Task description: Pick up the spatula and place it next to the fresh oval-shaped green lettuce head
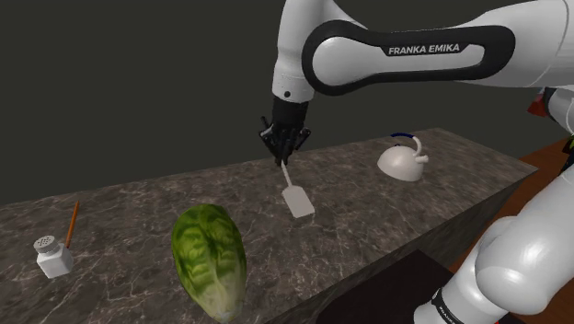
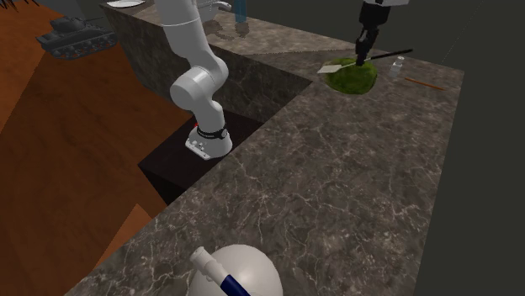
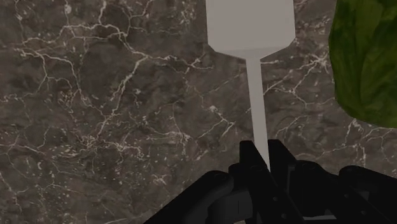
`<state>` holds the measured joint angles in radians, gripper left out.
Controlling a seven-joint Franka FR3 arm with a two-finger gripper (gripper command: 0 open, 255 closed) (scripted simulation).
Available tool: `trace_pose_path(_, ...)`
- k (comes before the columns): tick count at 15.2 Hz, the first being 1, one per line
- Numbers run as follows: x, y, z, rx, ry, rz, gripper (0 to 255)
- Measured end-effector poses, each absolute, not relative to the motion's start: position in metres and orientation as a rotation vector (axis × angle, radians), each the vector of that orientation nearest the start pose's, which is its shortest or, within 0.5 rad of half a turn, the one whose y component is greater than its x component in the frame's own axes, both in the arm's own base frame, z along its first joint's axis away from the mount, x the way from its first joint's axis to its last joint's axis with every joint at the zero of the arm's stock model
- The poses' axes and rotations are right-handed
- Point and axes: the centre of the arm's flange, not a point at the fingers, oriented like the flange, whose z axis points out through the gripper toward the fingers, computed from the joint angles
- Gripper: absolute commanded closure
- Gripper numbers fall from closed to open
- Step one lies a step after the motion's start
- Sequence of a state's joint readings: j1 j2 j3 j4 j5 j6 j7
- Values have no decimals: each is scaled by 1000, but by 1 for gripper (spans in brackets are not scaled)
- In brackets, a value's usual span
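gripper (image 1: 283, 156) clasps one pale spatula (image 1: 298, 199) by its handle end, blade down toward the dark veined stone counter (image 1: 386, 212) — near one green lettuce head (image 1: 210, 258). one white kettle (image 1: 402, 161), one shaker (image 1: 53, 260), one pencil (image 1: 71, 224) — dim grey wall behind.

Dark veined stone counter (image 1: 368, 225), dim grey wall (image 1: 138, 74) — reddish-brown floor (image 2: 50, 126)

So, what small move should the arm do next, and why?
Probably carry the pale grey flat-bladed spatula sideways toward the oval green lettuce head: the black fingers already clasp its thin handle, and bare dark marbled counter lies between the two.
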<state>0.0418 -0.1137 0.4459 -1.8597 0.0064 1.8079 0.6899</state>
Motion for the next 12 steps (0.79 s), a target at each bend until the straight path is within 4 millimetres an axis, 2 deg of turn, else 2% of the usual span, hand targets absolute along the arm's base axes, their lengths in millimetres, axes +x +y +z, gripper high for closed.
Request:
trace_pose_path(3, 471, 274, 553, -3130, 323, -103, 255)
trace_pose_path(12, 471, 276, 507, -3130, 324, -103, 255)
